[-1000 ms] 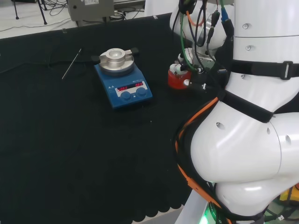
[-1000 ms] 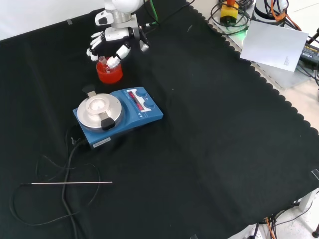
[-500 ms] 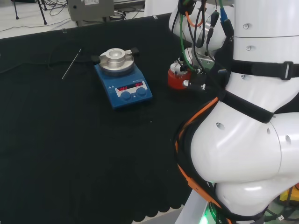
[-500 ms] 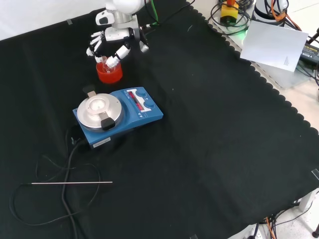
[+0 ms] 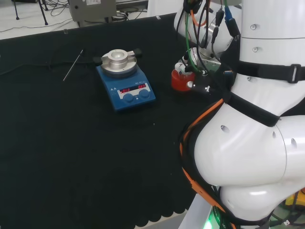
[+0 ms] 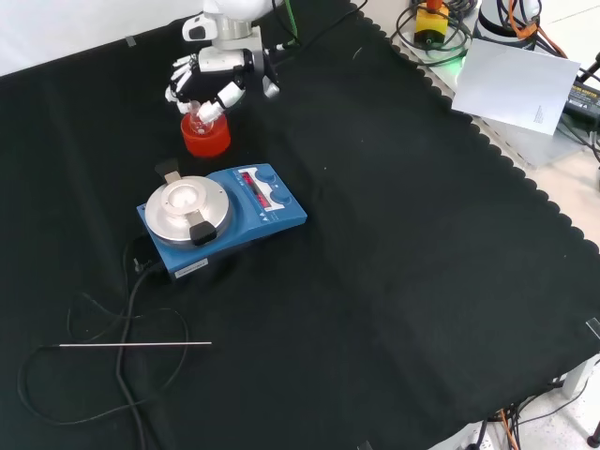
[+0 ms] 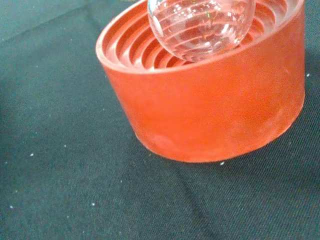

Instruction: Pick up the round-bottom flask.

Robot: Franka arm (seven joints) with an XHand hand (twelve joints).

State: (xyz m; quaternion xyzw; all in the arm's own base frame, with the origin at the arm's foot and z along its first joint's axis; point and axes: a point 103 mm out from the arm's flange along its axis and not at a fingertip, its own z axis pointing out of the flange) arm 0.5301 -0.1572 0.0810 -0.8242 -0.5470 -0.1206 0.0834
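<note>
A: What's different on the cloth (image 6: 394, 281) since a second ago?

B: Nothing large. The hotplate (image 6: 220, 217), its cable and the thin rod (image 6: 136, 345) lie where they did. Only the hand (image 6: 217, 77) has shifted, a little higher in the front view.

A: And the stand?

B: The red stand (image 6: 206, 139) hasn't moved, just behind the hotplate in the front view.

A: The flask?

B: The flask (image 7: 201, 24) has come up slightly with the hand. In the wrist view its clear bulb sits high in the ribbed cup, perhaps just clear of the ribs; I can't tell if it still touches.

A: Fingers?

B: Curled around the flask's neck above the stand, pinching it as far as the front view shows.

A: So the task?

B: I judge the lift has begun; raising it straight should free the bulb.
</note>
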